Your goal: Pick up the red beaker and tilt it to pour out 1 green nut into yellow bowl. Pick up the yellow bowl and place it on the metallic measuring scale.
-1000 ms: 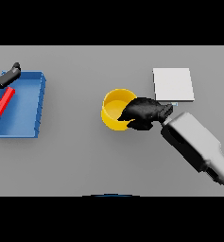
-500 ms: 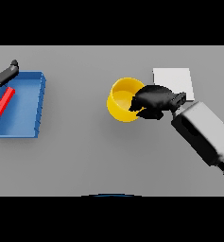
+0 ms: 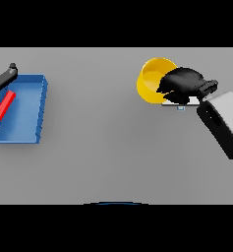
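Note:
The yellow bowl (image 3: 151,78) is off the table and tilted, its opening facing the view, at the upper right. My right hand (image 3: 183,82) is shut on its right rim. The hand and arm cover most of the metallic scale (image 3: 181,102), of which only a thin front edge shows just below the hand. The red beaker (image 3: 3,107) lies slanted in the blue tray (image 3: 28,109) at the far left. My left hand (image 3: 4,78) shows at the left edge above the tray, fingers straight, holding nothing. No green nut is visible.
The blue tray's rim stands up along the left side of the grey table (image 3: 103,142). My right forearm (image 3: 224,123) slants in from the right edge.
My right hand has lifted the yellow bowl and carried it up and to the right, over the scale, which is now mostly hidden. The left hand and the red beaker have barely moved.

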